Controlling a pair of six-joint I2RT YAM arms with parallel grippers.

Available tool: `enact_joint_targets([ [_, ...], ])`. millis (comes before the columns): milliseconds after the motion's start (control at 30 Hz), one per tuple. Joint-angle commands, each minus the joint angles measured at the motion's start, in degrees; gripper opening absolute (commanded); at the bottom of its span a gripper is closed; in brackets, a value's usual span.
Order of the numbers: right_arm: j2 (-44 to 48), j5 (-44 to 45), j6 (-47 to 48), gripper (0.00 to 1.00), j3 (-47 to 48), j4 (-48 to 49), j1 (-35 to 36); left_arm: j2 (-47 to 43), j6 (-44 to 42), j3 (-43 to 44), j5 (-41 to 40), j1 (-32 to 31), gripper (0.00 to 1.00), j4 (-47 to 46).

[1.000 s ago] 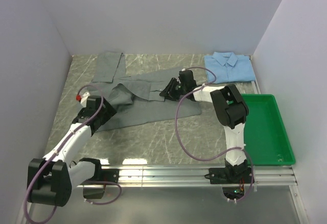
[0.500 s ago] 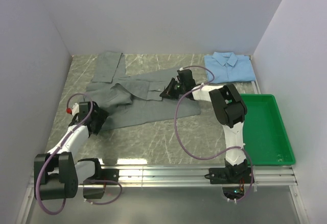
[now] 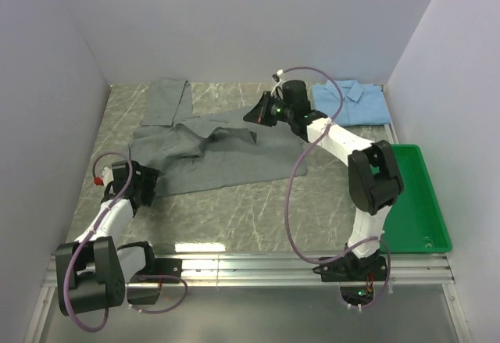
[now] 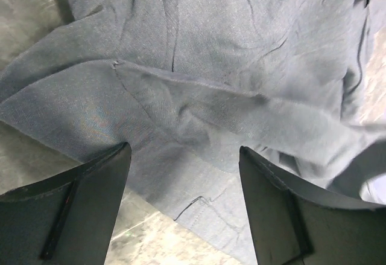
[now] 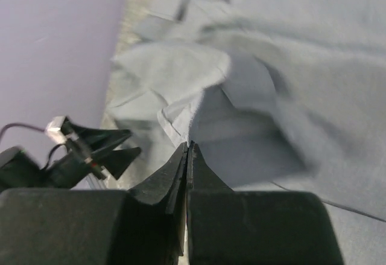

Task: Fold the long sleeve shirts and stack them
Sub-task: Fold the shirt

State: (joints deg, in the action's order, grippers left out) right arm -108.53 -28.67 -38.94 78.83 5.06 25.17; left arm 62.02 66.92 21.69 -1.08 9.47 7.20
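Observation:
The grey shirt (image 3: 226, 155) lies rumpled and spread out at the middle left of the table; a sleeve reaches to the back left. My right gripper (image 3: 253, 116) is shut on a fold of its upper edge and holds it lifted; the right wrist view shows the jaws (image 5: 188, 147) pinched on the cloth edge (image 5: 202, 105). My left gripper (image 3: 147, 181) is open and empty at the shirt's near-left edge; in the left wrist view (image 4: 183, 150) the grey cloth (image 4: 211, 66) lies between and beyond its fingers. The light blue shirt (image 3: 351, 102) lies folded at the back right.
A green plastic tray (image 3: 437, 230) stands at the right edge of the table. Walls close in the left, back and right sides. The marble tabletop (image 3: 250, 210) shows in front of the grey shirt.
My right gripper has moved up, lifting the shirt's edge with it. My left gripper has moved down a little at the shirt's near-left edge.

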Motion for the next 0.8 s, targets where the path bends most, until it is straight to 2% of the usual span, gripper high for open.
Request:
enact_joint_targets([
  [0, 5.3, -1.0, 6.1, 0.0, 2.7, -2.5, 0.4, 0.3, 2.8, -3.1, 1.3, 0.5, 0.8, 5.1],
  [200, 9.1, -1.7, 11.5, 0.0, 2.1, -6.0, 0.4, 1.3, 4.5, -2.8, 2.5, 1.2, 0.79, 5.6],
  [367, 8.1, -2.3, 12.7, 0.0, 3.8, -7.0, 0.4, 1.0, 3.5, -0.1, 6.7, 1.3, 0.8, 7.6],
  [600, 5.8, -3.0, 14.4, 0.0, 8.3, -5.7, 0.8, -3.0, -4.5, 10.6, 6.1, 1.2, 0.81, 17.0],
  [767, 5.0, -3.6, 15.1, 0.0, 11.2, -5.1, 1.1, -2.2, -11.2, 15.0, 7.2, 1.1, 0.79, 17.1],
])
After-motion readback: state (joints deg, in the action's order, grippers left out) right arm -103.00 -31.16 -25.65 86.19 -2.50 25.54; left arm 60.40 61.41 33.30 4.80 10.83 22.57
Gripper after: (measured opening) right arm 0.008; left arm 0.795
